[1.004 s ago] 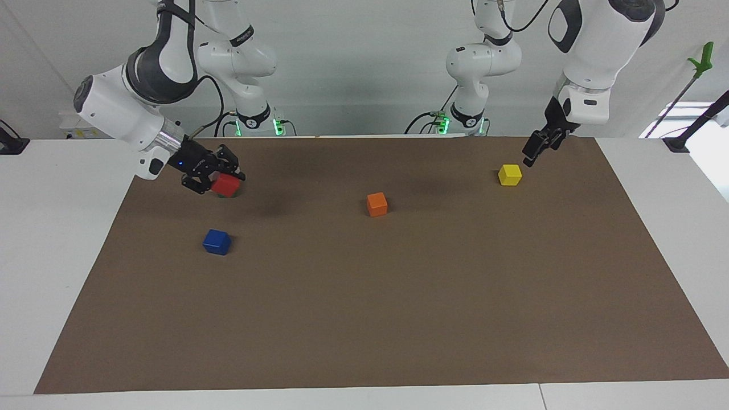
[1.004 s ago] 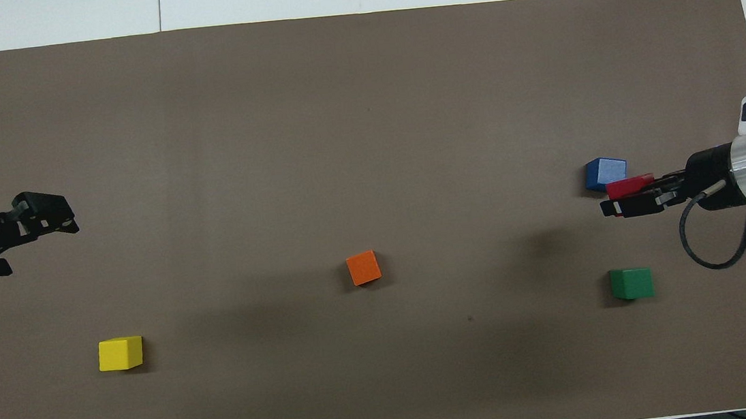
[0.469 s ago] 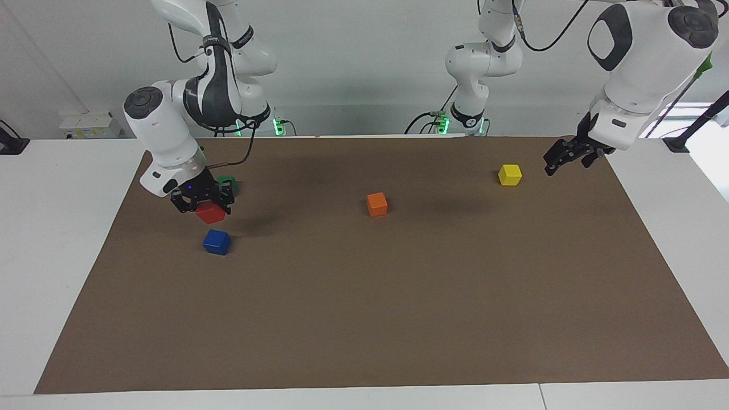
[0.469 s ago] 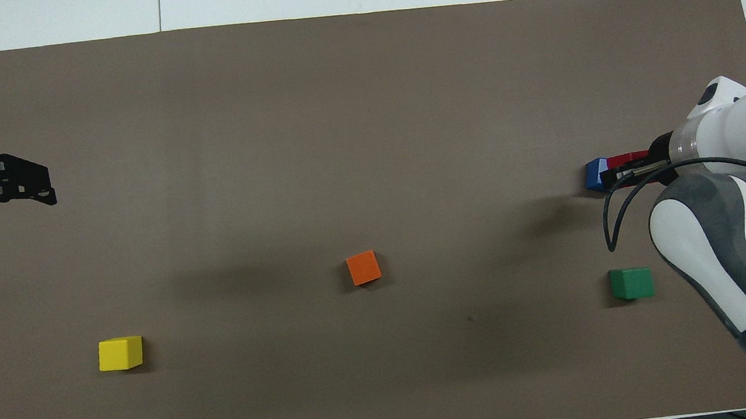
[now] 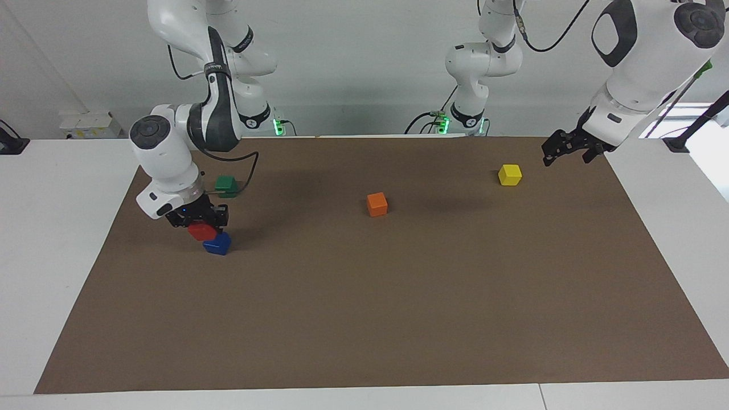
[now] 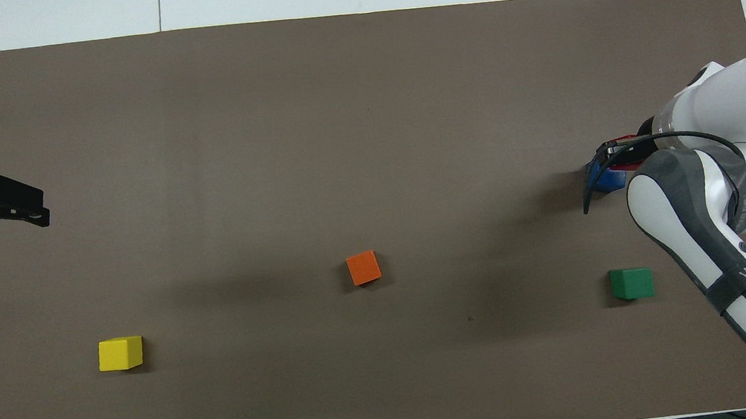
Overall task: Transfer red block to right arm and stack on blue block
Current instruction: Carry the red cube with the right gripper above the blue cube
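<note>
Two hands work this worktop, and nearest the robots sit the green block [image 5: 226, 183], at the right arm's end, and the yellow block [image 5: 510, 174], at the left arm's end. The left hand [image 5: 564, 149] hangs released and waiting over the mat's edge, near the yellow block. A little farther out lies the orange block [image 5: 377, 204], mid-mat. Farther still comes the business end: the right hand [image 5: 196, 221] is clenched on the red block [image 5: 202, 231], carrying it low over the blue block [image 5: 217, 244] — the red one looks slightly offset from the blue one's top toward the mat's right-hand edge, and whether they touch cannot be told. The handover appears done; the stacking step is in hand. Next, the red block likely needs squaring over the blue — then a gentle lowering before any release.
</note>
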